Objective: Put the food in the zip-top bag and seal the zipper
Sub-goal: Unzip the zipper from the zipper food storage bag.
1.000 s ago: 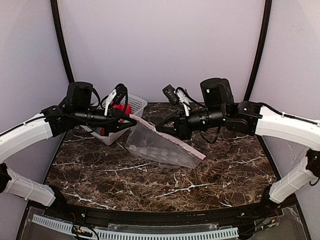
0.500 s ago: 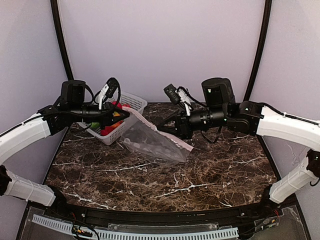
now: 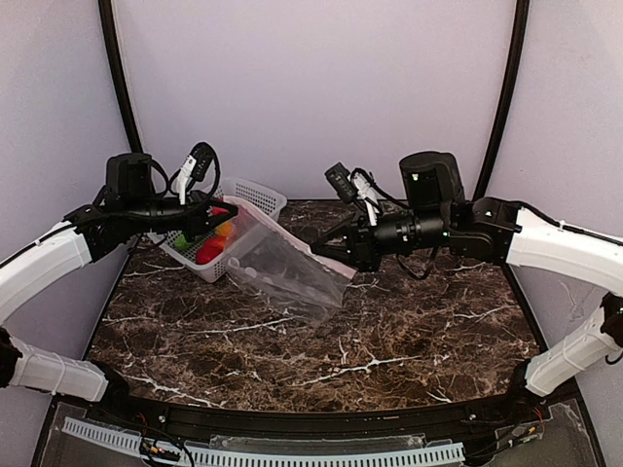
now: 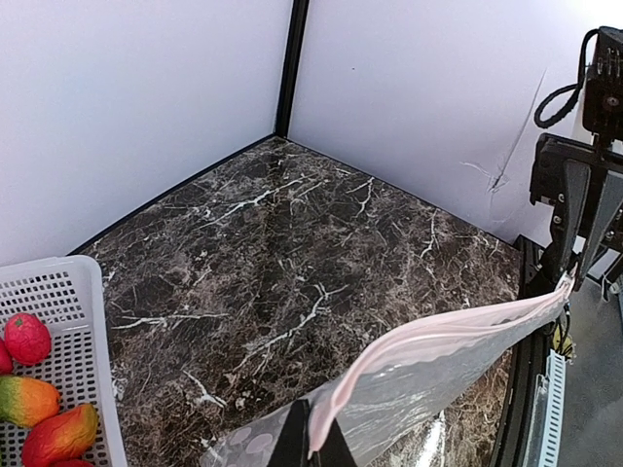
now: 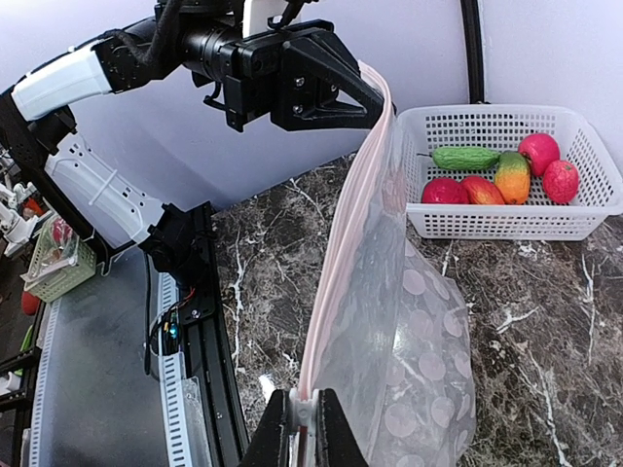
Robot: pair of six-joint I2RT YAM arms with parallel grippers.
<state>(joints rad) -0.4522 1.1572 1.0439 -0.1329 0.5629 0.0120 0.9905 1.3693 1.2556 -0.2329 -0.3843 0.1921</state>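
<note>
From above, a dark marbled bench (image 3: 409, 331) is seen between lilac walls (image 3: 311, 88); the zip-top bag (image 3: 287, 272) is held over it, its ends clamped by the left end effector (image 3: 230, 208) and right end effector (image 3: 329, 253); left wrist: the pink zipper (image 4: 438, 341) is stretched; right wrist: white dots are seen on clear film.
</note>
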